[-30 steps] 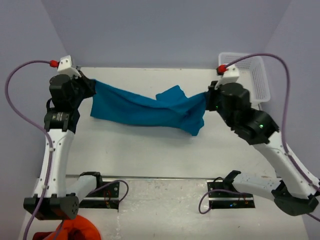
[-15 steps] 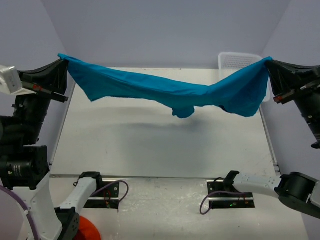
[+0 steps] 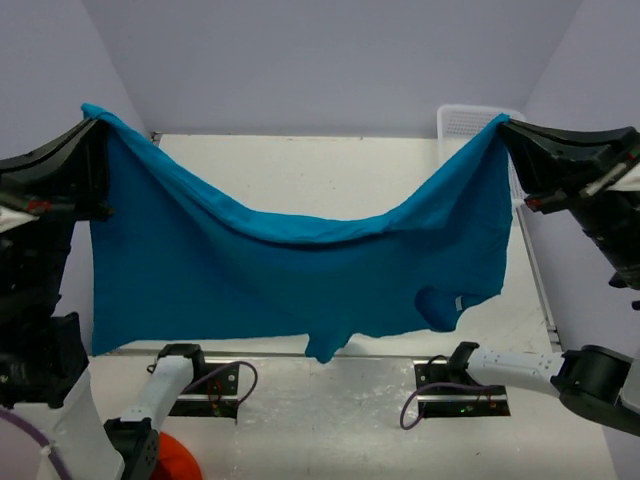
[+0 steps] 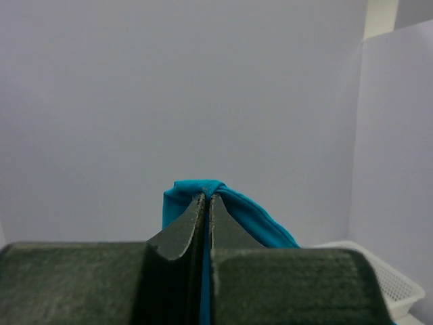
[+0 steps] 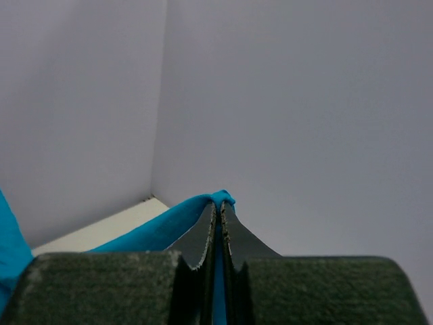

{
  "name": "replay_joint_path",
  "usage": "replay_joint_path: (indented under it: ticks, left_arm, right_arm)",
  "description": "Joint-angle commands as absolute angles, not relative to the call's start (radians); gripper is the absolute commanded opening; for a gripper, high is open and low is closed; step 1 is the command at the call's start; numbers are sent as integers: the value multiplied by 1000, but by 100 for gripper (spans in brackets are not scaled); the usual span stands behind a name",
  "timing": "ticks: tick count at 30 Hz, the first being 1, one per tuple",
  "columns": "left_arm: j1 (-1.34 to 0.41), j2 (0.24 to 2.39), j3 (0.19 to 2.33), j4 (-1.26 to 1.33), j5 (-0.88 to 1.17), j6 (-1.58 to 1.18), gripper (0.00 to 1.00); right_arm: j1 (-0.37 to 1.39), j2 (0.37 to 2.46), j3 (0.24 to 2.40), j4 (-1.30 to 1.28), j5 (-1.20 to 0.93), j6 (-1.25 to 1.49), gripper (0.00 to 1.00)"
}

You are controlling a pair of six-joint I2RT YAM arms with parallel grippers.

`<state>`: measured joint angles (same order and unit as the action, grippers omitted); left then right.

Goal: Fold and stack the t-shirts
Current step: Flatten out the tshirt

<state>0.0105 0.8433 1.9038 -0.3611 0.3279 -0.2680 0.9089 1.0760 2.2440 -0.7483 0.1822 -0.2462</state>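
Item: one teal-blue t-shirt (image 3: 300,270), held in the air between the two arms above the pale surface (image 3: 300,165). It hangs like a curtain. Left jaws: closed tight on a bunched top corner at the far left. Right jaws: closed tight on the opposite top corner at the far right, just beside the white basket (image 3: 468,120). Step in hand, as judged: spreading the garment before laying it flat for folding. Handling notes: keep both grips closed and level. Drawing the arms a little further apart should take out the sag in the middle of the top edge. Then lower it so the hanging edge meets the surface first and the rest is laid down smooth, without creases. Risk: the curled flap with a small pale label (image 3: 457,302) at the lower right may be trapped underneath. Orientation: long axis runs left to right, and the cloth drops from the held edge toward the near side. The pictures do not show whether the held edge is the hem or the shoulders. Also present: orange-red cloth (image 3: 165,462), near left, apart from the work.
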Motion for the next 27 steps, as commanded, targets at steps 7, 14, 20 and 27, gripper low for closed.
replay_joint_path:
  ticks: [7, 14, 20, 27]
  left_arm:
    - [11, 962, 1344, -130, 94, -285, 0]
    - [11, 1146, 1042, 69, -176, -330, 0]
    - [46, 1484, 1072, 155, -116, -334, 0]
    - [84, 1747, 1235, 161, -28, -301, 0]
  right_arm:
    - [654, 1288, 2085, -598, -24, -255, 0]
    - [499, 1609, 2051, -568, -133, -253, 0]
    - [425, 1882, 2048, -563, -117, -268, 0]
    - [342, 2078, 2161, -587, -172, -258, 0]
